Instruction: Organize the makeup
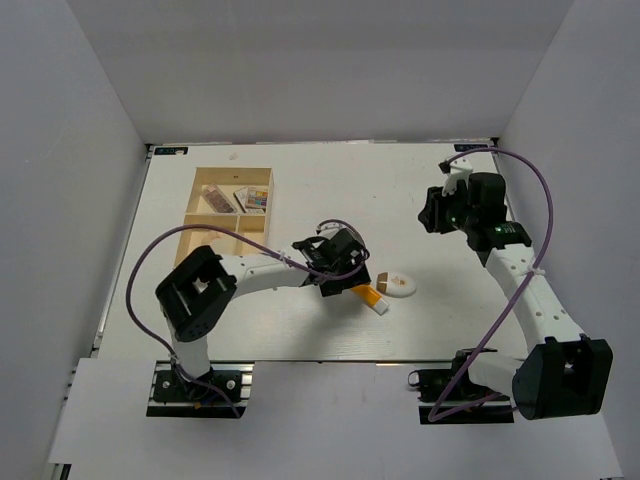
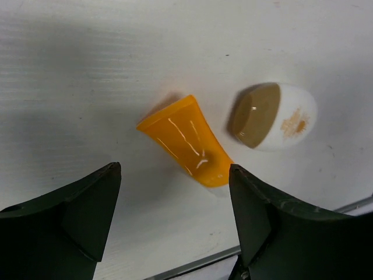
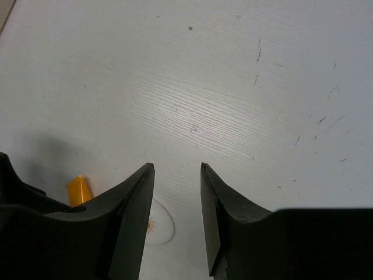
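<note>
Orange tube (image 1: 369, 295) half under the left claw (image 1: 345, 288), palettes (image 1: 252, 199) in the box (image 1: 195, 215) too small for detail.

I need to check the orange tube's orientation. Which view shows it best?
Left wrist view: the orange tube lies large and unobstructed mid-frame. The top external view shows the tube small; the right wrist view catches only an orange corner.

Left gripper (image 2: 173, 170) spread wide, right gripper (image 3: 177, 169) parted
</note>
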You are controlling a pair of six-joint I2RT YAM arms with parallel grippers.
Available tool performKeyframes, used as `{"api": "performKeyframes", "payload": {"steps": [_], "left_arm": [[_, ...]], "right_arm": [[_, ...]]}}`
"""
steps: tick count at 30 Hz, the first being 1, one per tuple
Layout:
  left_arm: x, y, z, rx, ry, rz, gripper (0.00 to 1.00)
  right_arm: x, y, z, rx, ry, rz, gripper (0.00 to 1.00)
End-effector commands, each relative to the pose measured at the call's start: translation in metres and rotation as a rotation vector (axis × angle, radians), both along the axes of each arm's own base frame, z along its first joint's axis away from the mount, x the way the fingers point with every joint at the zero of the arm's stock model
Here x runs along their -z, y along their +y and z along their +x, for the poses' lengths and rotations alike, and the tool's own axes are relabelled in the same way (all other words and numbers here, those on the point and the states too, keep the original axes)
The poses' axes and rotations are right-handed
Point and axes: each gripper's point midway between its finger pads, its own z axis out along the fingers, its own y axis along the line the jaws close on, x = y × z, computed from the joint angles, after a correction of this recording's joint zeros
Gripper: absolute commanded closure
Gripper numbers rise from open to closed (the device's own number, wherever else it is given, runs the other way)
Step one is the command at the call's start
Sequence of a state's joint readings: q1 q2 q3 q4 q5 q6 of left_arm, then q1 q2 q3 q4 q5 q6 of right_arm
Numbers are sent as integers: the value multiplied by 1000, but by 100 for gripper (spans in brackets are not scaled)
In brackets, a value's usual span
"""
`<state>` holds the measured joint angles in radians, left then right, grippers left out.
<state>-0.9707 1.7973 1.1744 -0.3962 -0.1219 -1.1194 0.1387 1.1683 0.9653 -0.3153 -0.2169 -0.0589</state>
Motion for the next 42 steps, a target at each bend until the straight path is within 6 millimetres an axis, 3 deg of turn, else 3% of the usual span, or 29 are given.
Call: {"api": "performKeyframes", "payload": {"steps": [1, 6, 16, 17, 23, 40, 42], "left_arm": [[-6, -4, 2, -99, 24, -3, 16], [11, -11, 0, -116, 71, 32, 15], [21, -32, 1, -157, 143, -13, 15], [24, -30, -2, -161, 161, 2, 16], [26, -39, -5, -175, 166, -14, 19], [29, -34, -3, -158, 108, 5, 62], [22, -32, -2, -140, 86, 2, 66]], "right_arm": [[-14, 3, 1, -16, -49, 37, 57], [-17, 2, 0, -16, -60, 47, 57], [-20, -2, 0, -9, -71, 60, 58], [-20, -9, 3, 15, -74, 61, 58], [-22, -3, 0, -7, -77, 69, 58], [-27, -2, -3, -18, -91, 103, 58], [-27, -4, -3, -14, -91, 104, 58]]}}
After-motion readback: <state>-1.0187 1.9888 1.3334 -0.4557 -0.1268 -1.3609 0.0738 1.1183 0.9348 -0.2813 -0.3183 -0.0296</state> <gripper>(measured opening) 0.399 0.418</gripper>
